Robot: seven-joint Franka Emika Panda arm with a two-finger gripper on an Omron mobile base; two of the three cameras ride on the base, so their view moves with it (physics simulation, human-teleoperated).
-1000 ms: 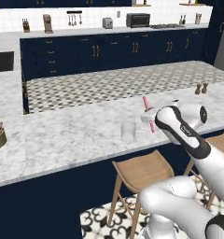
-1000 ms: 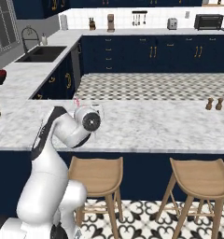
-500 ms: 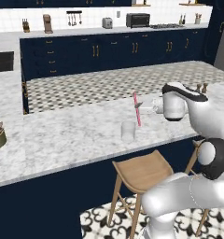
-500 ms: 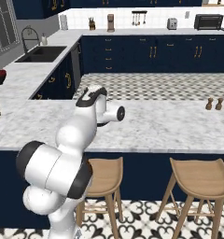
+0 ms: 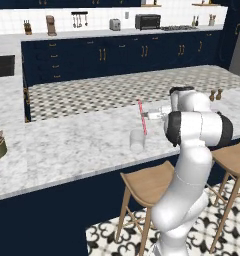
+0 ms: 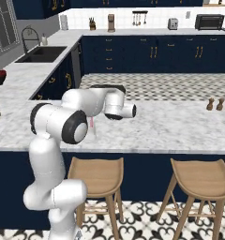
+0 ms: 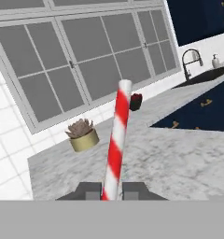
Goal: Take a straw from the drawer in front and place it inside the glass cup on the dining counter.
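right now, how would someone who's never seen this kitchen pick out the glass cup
Find the long marble dining counter with wooden stools tucked under its near edge. On top, just in front of the white arm, stands the glass cup, directly below the red-and-white straw held in the end effector. It is clear and nearly invisible, unlike the two small brown shakers farther right.

The white, dark-jointed arm rises from its base, bends at the elbow and reaches sideways with its wrist level, its small dark two-finger pincer (image 7: 112, 191) clamped tight on a thin red-and-white striped straw (image 7: 116, 140).
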